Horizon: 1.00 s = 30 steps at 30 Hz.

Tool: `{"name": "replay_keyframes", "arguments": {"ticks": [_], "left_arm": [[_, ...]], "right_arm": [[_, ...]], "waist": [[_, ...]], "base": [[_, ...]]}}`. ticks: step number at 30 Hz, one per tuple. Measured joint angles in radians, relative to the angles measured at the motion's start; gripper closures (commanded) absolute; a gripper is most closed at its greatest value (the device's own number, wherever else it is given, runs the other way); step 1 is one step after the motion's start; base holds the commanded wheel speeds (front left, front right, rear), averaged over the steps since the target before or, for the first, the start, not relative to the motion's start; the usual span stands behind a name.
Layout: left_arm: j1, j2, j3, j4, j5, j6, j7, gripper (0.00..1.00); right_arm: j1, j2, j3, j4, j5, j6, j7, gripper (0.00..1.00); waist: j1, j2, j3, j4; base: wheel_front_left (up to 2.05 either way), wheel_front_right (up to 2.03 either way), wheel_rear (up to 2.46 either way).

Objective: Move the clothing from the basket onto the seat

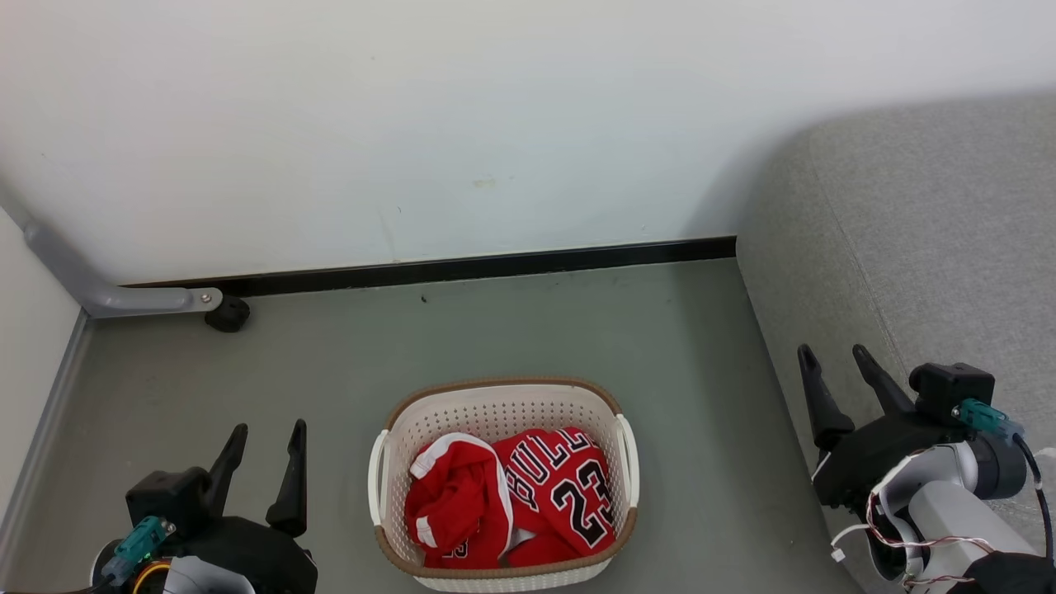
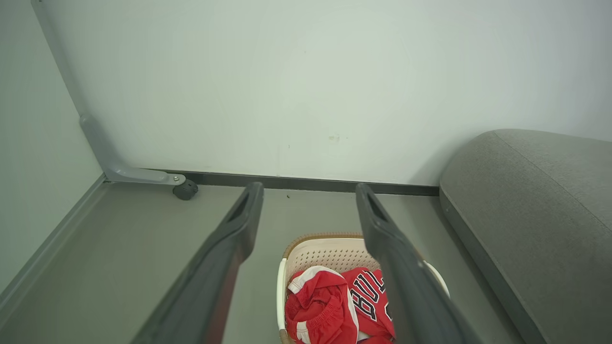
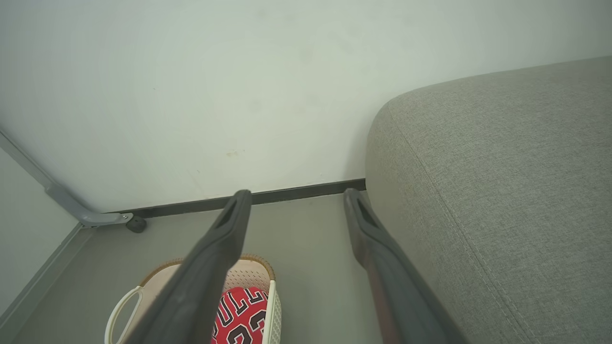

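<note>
Nothing of the task looks done yet: both garments lie in the basket and none is on the seat, as far as it shows. At the near left of the floor [image 1: 577,330], the left gripper [image 1: 269,427] hangs with its jaws spread wide and nothing between them, apart from the basket. In the middle of the floor, well short of the black skirting [image 1: 495,266] along its far edge, stands the basket [image 1: 503,386]. The clothing [image 1: 511,495] is heaped in its near half: the striped red piece [image 1: 450,495] on the left and the jersey [image 1: 565,487] (lettering face up) on the right, the two touching. Toward the floor's right edge, the right gripper [image 1: 832,353] hovers by the near side of the seat [image 1: 932,247], its jaws likewise wide and holding nothing. By my reading, both pieces are left to lift out and carry across to the seat
</note>
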Motion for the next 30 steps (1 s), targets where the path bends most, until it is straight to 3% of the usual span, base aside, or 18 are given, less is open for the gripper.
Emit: {"name": "replay_keyframes", "arguments": {"ticks": [15,30], "left_arm": [[-0.003,0.006,0.003,0.001,0.229,0.034,-0.058,0.00],[-0.002,-0.018,0.054,-0.033,0.256,0.030,-0.059,0.00]], "right_arm": [[-0.053,-0.030,0.056,-0.015,-0.202,-0.034,-0.058,0.00],[-0.052,-0.029,0.025,-0.086,-0.235,-0.044,-0.058,0.00]], "waist": [[0.0000,0.0000,0.005,0.003],[0.0000,0.0000,0.043,0.010]], "base": [[0.00,0.00,0.00],[0.00,0.00,0.00]]}}
